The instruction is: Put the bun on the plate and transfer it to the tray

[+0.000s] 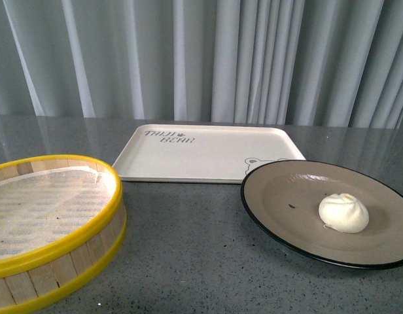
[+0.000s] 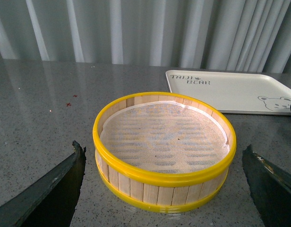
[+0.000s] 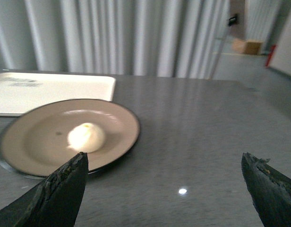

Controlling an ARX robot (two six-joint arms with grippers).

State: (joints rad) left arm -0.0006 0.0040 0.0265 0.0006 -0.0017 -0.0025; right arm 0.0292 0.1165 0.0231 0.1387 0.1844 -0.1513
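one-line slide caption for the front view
Steamed bun on the grey-brown plate, BEAR tray behind it and yellow-rimmed steamer basket to the left, all on a grey table.

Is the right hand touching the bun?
Apart. The front view shows the bun alone on the plate; the right hand is out of that frame.

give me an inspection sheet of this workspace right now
surface: grey speckled table, no spills seen
job's things: bun on the plate, off centre; tray behind it, bare
clutter: yellow-rimmed steamer basket, empty, mesh-lined
grippers: left tool open, empty, facing the basket; right tool open, empty, near the plate
cables: nothing seen
surroundings: grey curtain behind the table
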